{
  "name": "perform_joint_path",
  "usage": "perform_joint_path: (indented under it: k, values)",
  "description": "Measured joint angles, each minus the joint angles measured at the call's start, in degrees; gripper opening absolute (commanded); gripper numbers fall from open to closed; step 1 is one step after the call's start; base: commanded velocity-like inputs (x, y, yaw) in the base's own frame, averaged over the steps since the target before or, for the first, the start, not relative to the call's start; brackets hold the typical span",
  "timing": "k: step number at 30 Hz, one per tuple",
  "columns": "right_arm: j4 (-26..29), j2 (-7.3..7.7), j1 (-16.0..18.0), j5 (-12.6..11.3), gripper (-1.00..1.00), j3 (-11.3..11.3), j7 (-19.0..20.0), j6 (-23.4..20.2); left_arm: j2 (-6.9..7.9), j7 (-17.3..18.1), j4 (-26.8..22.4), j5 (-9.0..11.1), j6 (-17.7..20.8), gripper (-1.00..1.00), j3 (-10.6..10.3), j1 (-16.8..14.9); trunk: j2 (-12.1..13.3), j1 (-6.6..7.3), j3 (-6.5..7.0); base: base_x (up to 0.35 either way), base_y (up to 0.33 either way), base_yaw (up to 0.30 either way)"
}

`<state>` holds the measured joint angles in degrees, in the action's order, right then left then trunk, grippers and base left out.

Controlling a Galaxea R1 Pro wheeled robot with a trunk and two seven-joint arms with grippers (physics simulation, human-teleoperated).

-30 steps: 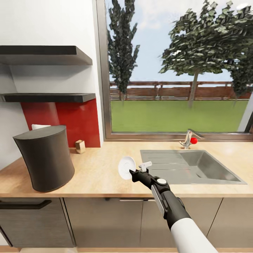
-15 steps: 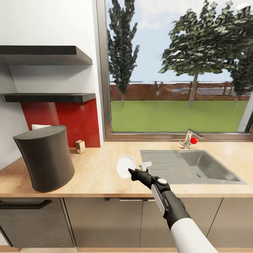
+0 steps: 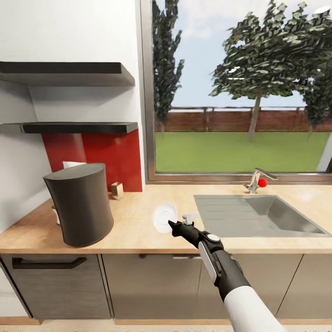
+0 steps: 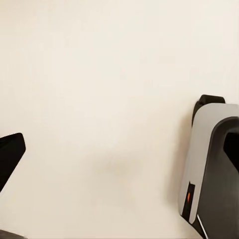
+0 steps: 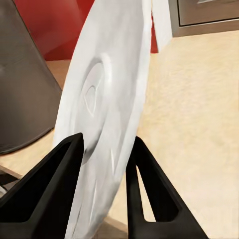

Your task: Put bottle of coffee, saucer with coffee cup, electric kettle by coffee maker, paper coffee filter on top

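Saucer carried on edge above the counter, to the right of the coffee maker.

The right gripper [image 3: 171,224] pinches the white saucer [image 3: 164,217] by its rim, one black finger [image 5: 47,186] on each face, so the disc stands nearly upright over the countertop [image 3: 133,228], between the dark coffee maker [image 3: 83,205] and the sink [image 3: 258,216]. The saucer looks rigid, light, glossy and probably brittle; a rim pinch seems the sensible hold, though it could pivot or slip if jolted, so it likely wants a gentle, flat set-down. Whether the left gripper's fingers are spread or closed cannot be told.
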<state>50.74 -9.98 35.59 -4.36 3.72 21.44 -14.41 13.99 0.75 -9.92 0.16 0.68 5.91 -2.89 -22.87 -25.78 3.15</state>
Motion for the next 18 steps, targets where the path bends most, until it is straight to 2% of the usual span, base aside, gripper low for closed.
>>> perform_joint_path:
  k: [18]
  values:
    - [0.00,0.00,0.00,0.00,-1.00,-0.16,0.04,0.08,0.10,-0.01,0.10,0.00,2.65,1.00,0.50,-0.03,0.00,0.01,0.00,-0.161,0.284,-0.004]
